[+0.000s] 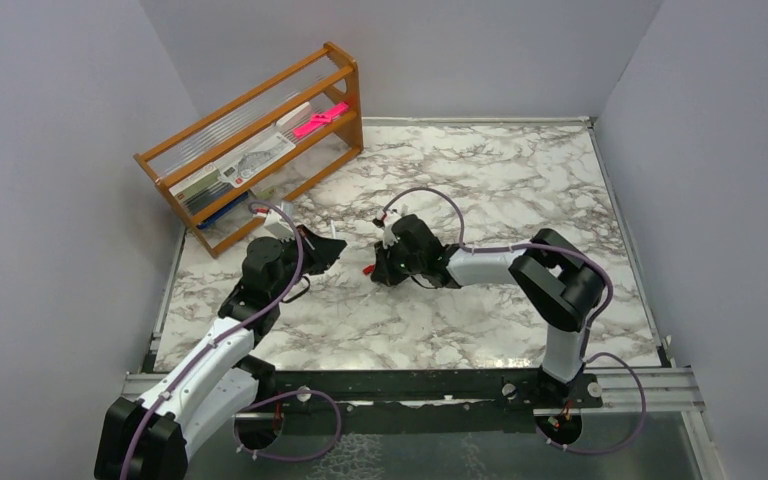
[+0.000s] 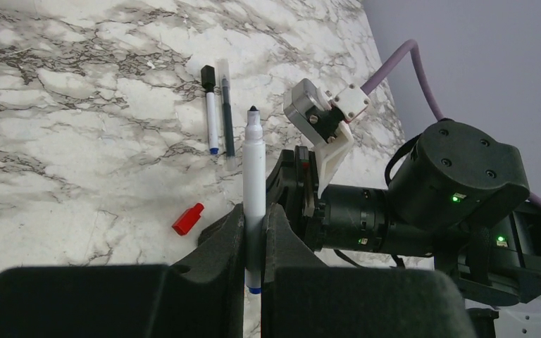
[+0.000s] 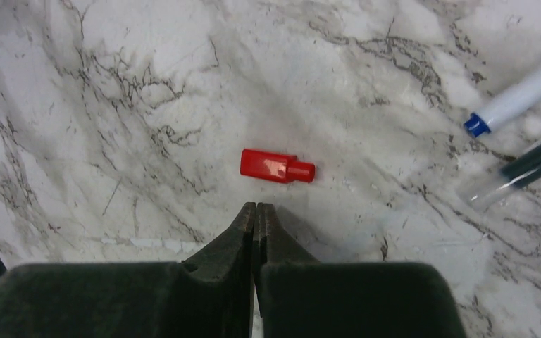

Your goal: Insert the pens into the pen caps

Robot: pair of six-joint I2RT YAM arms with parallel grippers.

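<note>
red cap [image 3: 277,165] just ahead of your right gripper [image 3: 256,211], closed and empty, left gripper [image 2: 254,215] clamping white pen [image 2: 254,165], rack [image 1: 353,100] holding pink object [image 1: 320,118]

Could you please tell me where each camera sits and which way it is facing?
Top: above and behind the robot, looking down on the table; the left gripper and right gripper show, near the middle.
Left wrist: rides its arm, looking along its shut fingers, which hold a pen, toward the right arm.
Right wrist: rides its arm, looking down past its shut, empty fingers at the table.
Shared: the red cap shows in both wrist views.
</note>
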